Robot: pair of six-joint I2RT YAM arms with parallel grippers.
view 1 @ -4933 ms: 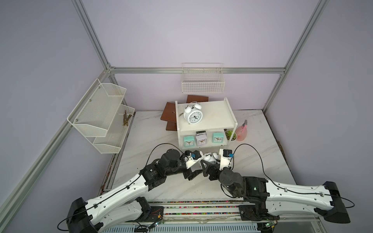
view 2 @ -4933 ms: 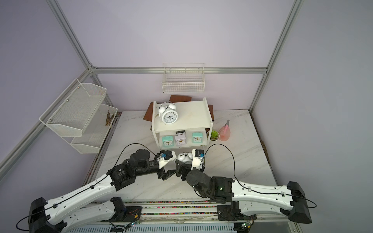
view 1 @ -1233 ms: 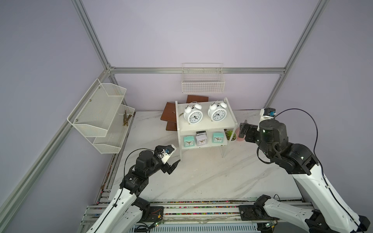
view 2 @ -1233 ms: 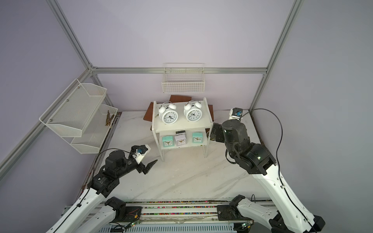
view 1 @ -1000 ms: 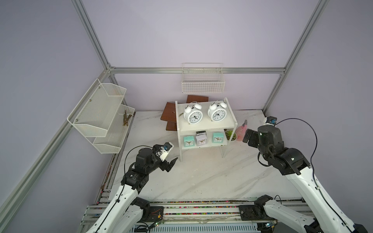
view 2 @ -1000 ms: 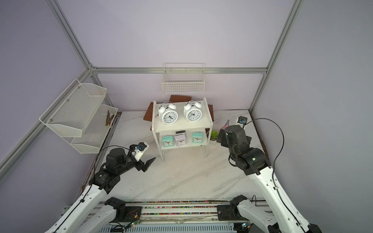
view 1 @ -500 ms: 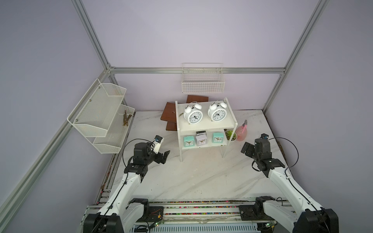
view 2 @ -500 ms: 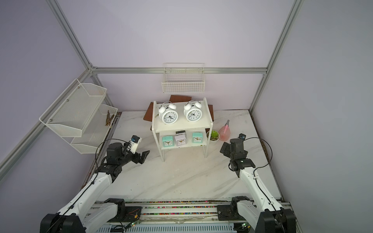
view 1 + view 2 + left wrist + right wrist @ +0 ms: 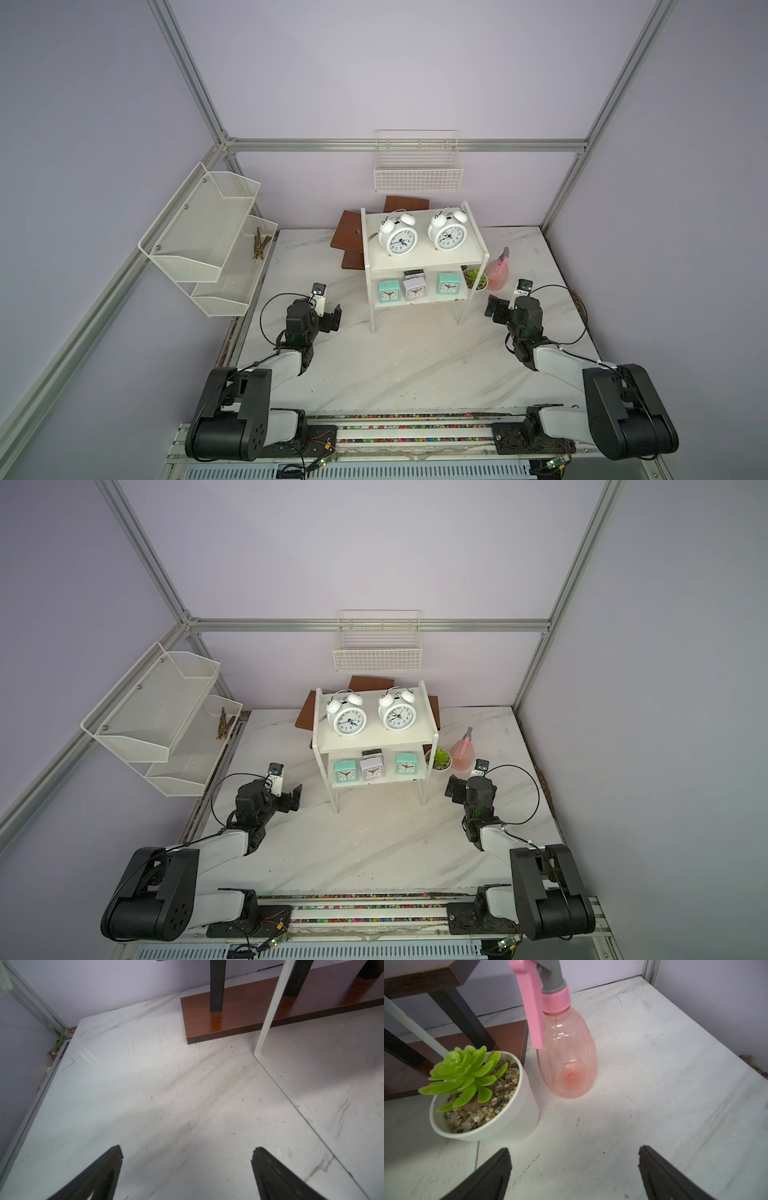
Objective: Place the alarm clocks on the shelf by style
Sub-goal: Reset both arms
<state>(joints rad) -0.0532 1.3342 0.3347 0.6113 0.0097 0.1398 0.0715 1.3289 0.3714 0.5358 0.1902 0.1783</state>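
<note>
The white two-level shelf with flat boards and thin corner posts (image 9: 424, 259) is set at the middle of the far edge of the white marbled desk (image 9: 415, 365). On its upper board two round white twin-bell alarm clocks are stood side by side and upright, one (image 9: 397, 239) toward the left end and one (image 9: 448, 236) toward the right, with their faces turned to the near edge. On the lower board a small mint-green square clock (image 9: 389, 290) is placed at the left and a second mint-green square clock (image 9: 447, 284) at the right. A small whitish-grey square clock (image 9: 414, 289) is placed between them, and a further small grey case (image 9: 414, 274) is seen only partly behind it. The left gripper (image 9: 188, 1148) is held low over bare desk near the left edge, its jaws spread wide and nothing between them. A brown wooden stand (image 9: 239, 1012) is seen ahead of it. The right gripper (image 9: 574, 1148) is held near the right edge, likewise spread wide and empty. It is pointed at a white pot with a green succulent (image 9: 508, 1118) and a pink plastic spray bottle (image 9: 568, 1064), both just beside the shelf's right end.
</note>
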